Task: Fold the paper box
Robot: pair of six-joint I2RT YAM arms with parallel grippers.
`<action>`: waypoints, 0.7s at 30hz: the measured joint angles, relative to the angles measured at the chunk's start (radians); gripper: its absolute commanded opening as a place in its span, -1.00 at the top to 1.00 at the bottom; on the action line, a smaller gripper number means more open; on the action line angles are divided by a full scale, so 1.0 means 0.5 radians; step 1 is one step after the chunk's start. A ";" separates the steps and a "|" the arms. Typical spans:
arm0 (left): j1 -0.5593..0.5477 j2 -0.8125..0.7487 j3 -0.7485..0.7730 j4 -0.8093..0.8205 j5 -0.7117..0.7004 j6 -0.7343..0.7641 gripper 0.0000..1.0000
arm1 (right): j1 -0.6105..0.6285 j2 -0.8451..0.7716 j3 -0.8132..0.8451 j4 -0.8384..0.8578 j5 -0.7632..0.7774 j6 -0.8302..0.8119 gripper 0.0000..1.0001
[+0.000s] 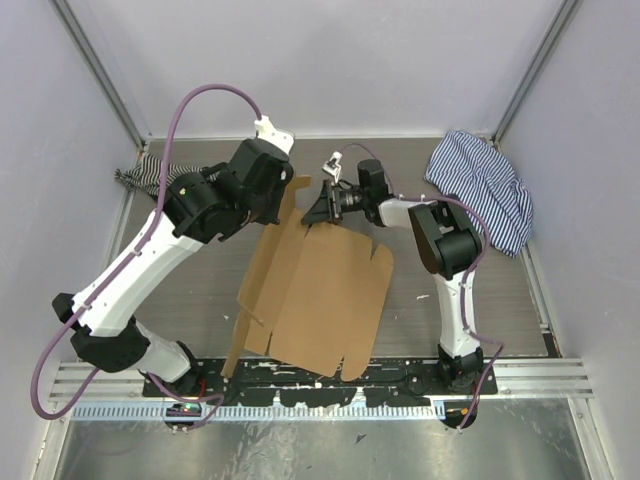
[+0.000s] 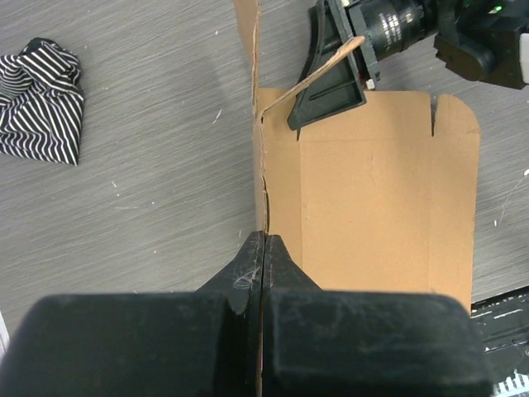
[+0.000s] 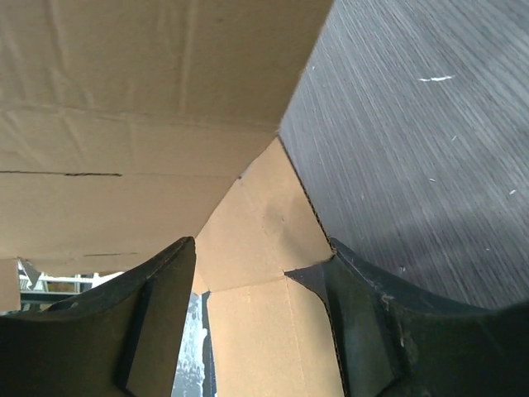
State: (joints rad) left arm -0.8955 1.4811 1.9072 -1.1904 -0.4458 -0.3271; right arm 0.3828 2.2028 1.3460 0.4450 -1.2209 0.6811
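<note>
On the paper box (image 1: 325, 290), we find the far-left corner hidden beneath the left arm (image 1: 200, 210); the left pincer (image 2: 263, 241) masks part of its raised left flap.

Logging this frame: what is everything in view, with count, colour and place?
paper box: one, plain brown, table centre, lying mostly flat, its left side flap raised
striped cloth: one, blue and white, far right corner
crumpled cloth: one, black and white stripes, far left edge
table: one, grey wood grain
mounting rail: one, metal, near edge
arms: two, white and black, reaching over the box
left pincer: one, black, shut on the box's raised left flap
right pincer: one, black, open, a far-edge flap between its fingers
</note>
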 measured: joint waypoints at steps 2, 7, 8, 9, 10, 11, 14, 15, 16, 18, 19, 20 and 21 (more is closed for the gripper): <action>-0.001 -0.002 -0.008 0.000 -0.012 0.000 1.00 | -0.002 -0.031 -0.005 0.005 -0.001 0.004 -0.33; -0.001 -0.002 -0.050 0.011 -0.026 -0.001 1.00 | 0.005 -0.088 0.005 -0.180 0.037 -0.156 -0.32; -0.001 -0.002 -0.063 0.015 -0.025 -0.001 1.00 | 0.014 -0.092 0.018 -0.272 0.057 -0.224 -0.31; -0.001 -0.002 -0.070 0.020 -0.024 -0.002 1.00 | 0.027 -0.092 0.037 -0.367 0.085 -0.294 -0.30; -0.001 -0.002 -0.087 0.032 -0.024 -0.006 1.00 | 0.041 -0.092 0.052 -0.441 0.111 -0.354 -0.28; 0.000 -0.002 -0.101 0.038 -0.019 -0.010 1.00 | 0.061 -0.092 0.072 -0.529 0.148 -0.421 -0.26; -0.001 -0.004 -0.140 0.056 0.003 -0.027 1.00 | 0.118 -0.092 0.105 -0.693 0.253 -0.559 -0.11; -0.001 -0.005 -0.153 0.065 0.010 -0.032 1.00 | 0.130 -0.092 0.111 -0.731 0.297 -0.597 -0.04; -0.001 -0.006 -0.166 0.069 0.018 -0.038 1.00 | 0.137 -0.092 0.114 -0.756 0.330 -0.625 0.04; -0.001 -0.007 -0.186 0.079 0.033 -0.047 1.00 | 0.149 -0.092 0.125 -0.813 0.407 -0.681 0.16; -0.001 -0.007 -0.193 0.085 0.039 -0.052 1.00 | 0.149 -0.092 0.130 -0.834 0.431 -0.696 0.21; -0.001 -0.007 -0.195 0.088 0.046 -0.053 1.00 | 0.149 -0.092 0.136 -0.856 0.455 -0.713 0.24; -0.001 -0.007 -0.195 0.093 0.053 -0.055 1.00 | 0.149 -0.092 0.140 -0.870 0.476 -0.732 0.27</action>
State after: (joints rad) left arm -0.8959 1.4776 1.8095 -1.1439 -0.4194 -0.3546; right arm 0.4572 2.1571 1.4158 0.0101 -0.9829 0.3153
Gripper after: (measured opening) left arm 0.005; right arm 0.412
